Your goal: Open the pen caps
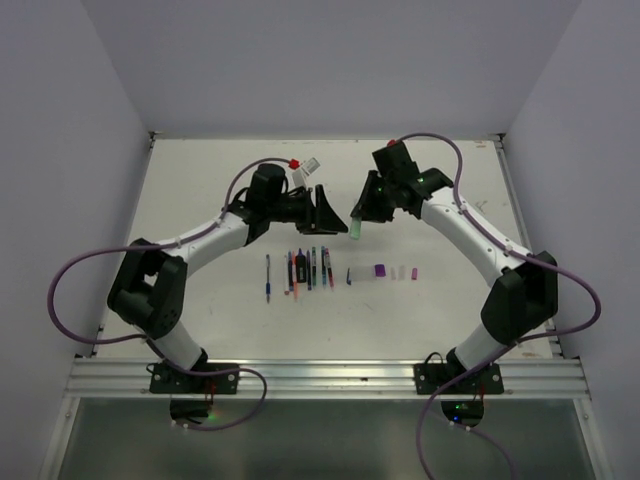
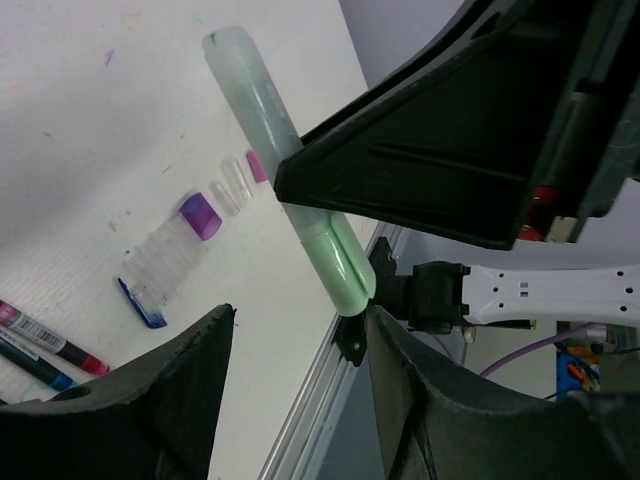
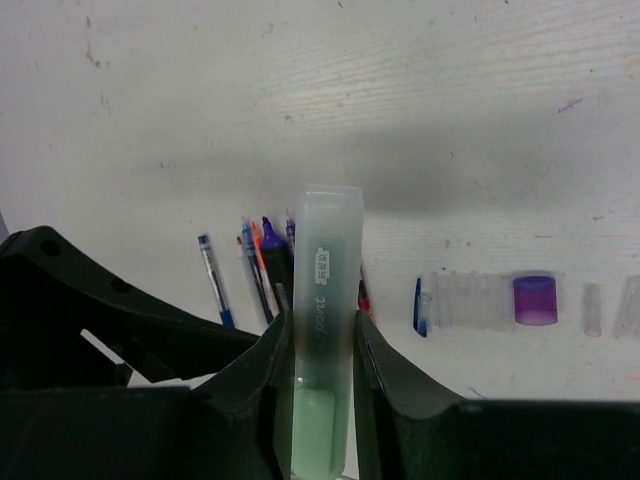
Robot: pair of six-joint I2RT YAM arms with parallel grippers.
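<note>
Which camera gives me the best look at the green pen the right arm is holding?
Left wrist: it shows the green pen side-on, nearly full length, clamped mid-length in the right gripper. Right wrist sees it lengthwise, its lower part visible between the jaws. Top external shows only a small green stub.

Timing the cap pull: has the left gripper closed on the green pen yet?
No, the left gripper stands partly open and is not clamped on the green pen.

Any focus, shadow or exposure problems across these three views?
Top external: even light, sharp, though the pens are tiny. Left wrist: the green pen looks soft; the left gripper's fingers are dark, featureless. Right wrist: pen print shows clearly; a broad soft shadow crosses the table.
</note>
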